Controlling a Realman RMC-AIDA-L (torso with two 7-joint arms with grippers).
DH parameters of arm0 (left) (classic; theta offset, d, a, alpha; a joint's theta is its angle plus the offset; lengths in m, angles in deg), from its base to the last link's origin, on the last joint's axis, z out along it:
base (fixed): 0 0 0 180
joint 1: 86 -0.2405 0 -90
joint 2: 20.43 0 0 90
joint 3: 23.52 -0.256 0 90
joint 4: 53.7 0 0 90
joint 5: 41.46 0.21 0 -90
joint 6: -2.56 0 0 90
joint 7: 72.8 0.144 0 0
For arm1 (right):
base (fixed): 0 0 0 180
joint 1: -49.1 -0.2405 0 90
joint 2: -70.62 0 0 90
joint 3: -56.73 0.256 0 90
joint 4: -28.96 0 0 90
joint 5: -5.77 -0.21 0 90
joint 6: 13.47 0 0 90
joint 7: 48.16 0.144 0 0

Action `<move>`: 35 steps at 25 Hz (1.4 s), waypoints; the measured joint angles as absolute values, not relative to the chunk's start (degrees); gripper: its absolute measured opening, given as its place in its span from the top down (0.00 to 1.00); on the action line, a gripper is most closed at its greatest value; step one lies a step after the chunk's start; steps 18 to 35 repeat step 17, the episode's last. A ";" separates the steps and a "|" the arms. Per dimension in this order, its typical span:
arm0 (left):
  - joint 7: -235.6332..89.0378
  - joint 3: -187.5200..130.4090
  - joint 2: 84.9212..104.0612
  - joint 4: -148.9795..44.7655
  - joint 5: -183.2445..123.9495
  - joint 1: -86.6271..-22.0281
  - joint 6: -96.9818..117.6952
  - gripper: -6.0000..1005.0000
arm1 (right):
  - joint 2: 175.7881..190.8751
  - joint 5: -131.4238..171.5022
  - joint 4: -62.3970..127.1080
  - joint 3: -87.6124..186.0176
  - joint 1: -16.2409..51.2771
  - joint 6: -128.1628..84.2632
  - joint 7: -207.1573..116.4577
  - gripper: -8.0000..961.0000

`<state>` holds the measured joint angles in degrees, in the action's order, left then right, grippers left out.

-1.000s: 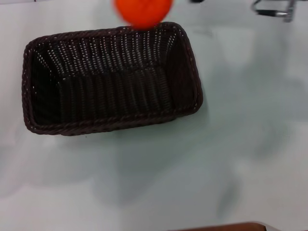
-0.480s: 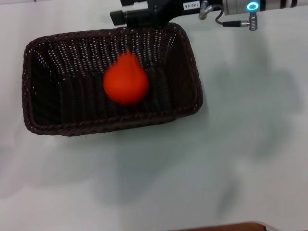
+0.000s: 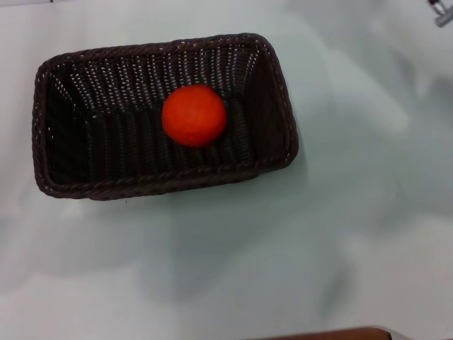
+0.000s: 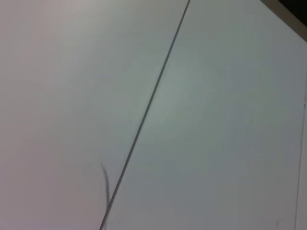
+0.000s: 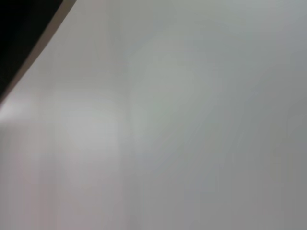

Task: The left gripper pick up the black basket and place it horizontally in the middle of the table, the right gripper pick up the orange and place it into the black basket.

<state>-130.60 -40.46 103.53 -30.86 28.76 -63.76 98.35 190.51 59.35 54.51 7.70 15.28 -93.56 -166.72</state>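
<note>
Orange (image 3: 194, 115) sits inside black basket (image 3: 159, 117), on its floor, a bit right of centre, nearer far wall. Nothing touching it. Basket lies lengthwise across table (image 3: 354, 212), upper left of head view, long side running left-right, open side up. Neither gripper in head view; only small silver bit (image 3: 442, 14) at top right corner. Both wrist cams show just pale surface w/ edge. Finger state: can't tell, both out of sight.
</note>
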 joint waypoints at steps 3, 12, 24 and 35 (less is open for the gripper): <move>-130.54 -40.30 103.53 -30.92 28.75 -63.76 97.86 0.47 | 190.58 45.35 46.18 7.77 15.89 -96.39 -176.46 0.07; -127.56 -38.34 103.62 -31.86 28.76 -64.09 97.57 0.47 | 190.66 29.81 38.49 7.78 18.48 -102.07 -191.84 0.07; -126.81 -37.29 103.58 -32.16 28.76 -64.12 97.64 0.47 | 190.71 28.02 38.31 7.87 19.62 -102.29 -191.90 0.07; -126.81 -37.29 103.58 -32.16 28.76 -64.12 97.64 0.47 | 190.71 28.02 38.31 7.87 19.62 -102.29 -191.90 0.07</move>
